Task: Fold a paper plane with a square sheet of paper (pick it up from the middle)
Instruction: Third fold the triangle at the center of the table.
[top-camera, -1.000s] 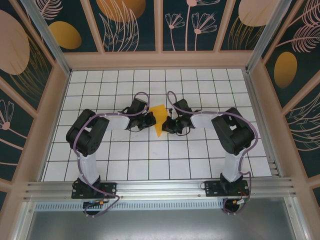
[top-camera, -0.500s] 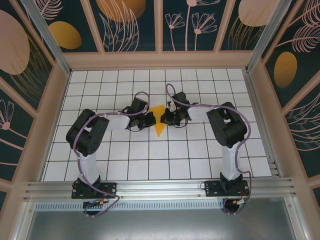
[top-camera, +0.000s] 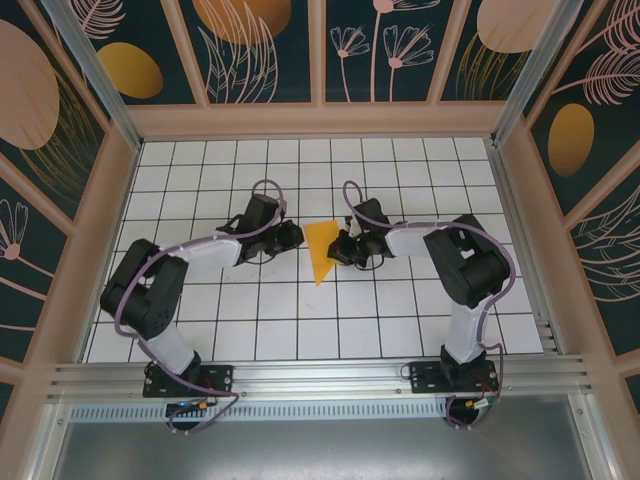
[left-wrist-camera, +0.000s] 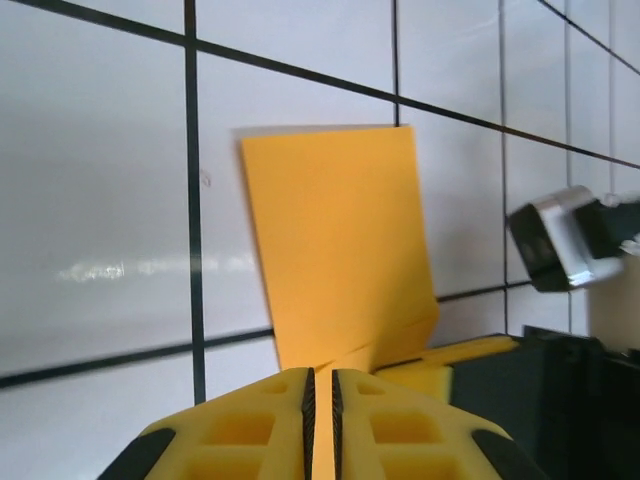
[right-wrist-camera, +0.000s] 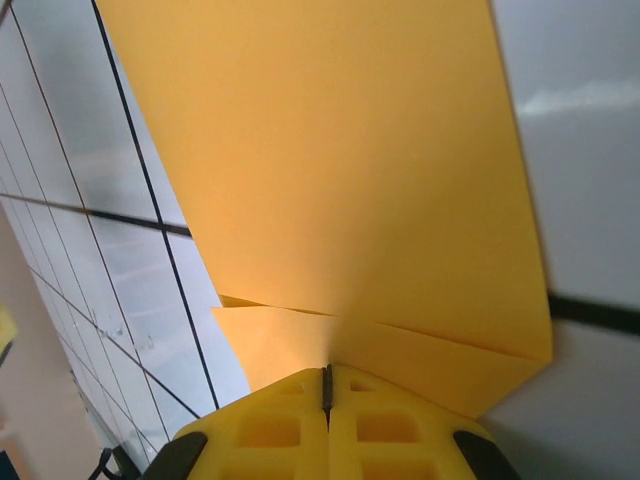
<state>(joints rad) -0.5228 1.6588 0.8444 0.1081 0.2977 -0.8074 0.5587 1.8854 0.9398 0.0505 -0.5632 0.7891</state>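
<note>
The square sheet of paper (top-camera: 320, 248) is a folded orange-yellow triangular form, lying mid-table with its point toward the near edge. My right gripper (top-camera: 338, 250) is at its right edge, shut on the paper. In the right wrist view the sheet (right-wrist-camera: 330, 170) fans out from the closed fingertips of the right gripper (right-wrist-camera: 325, 370), with a fold flap just ahead of them. My left gripper (top-camera: 293, 237) stands at the paper's left edge. Seen from the left wrist, the left gripper (left-wrist-camera: 321, 372) has its jaws a narrow slit apart, over the near edge of the paper (left-wrist-camera: 340, 240).
The floor is white tile (top-camera: 250, 320) with a black grid. Peach-framed patterned walls (top-camera: 110, 200) close in the left, right and back. An aluminium rail (top-camera: 320, 375) runs along the near edge by both arm bases. The right gripper's dark body (left-wrist-camera: 560, 390) shows at the left wrist view's lower right.
The left arm has swung out to the left and its jaws have parted a slit. The right gripper has barely moved and still holds the paper, which lies much as before.
</note>
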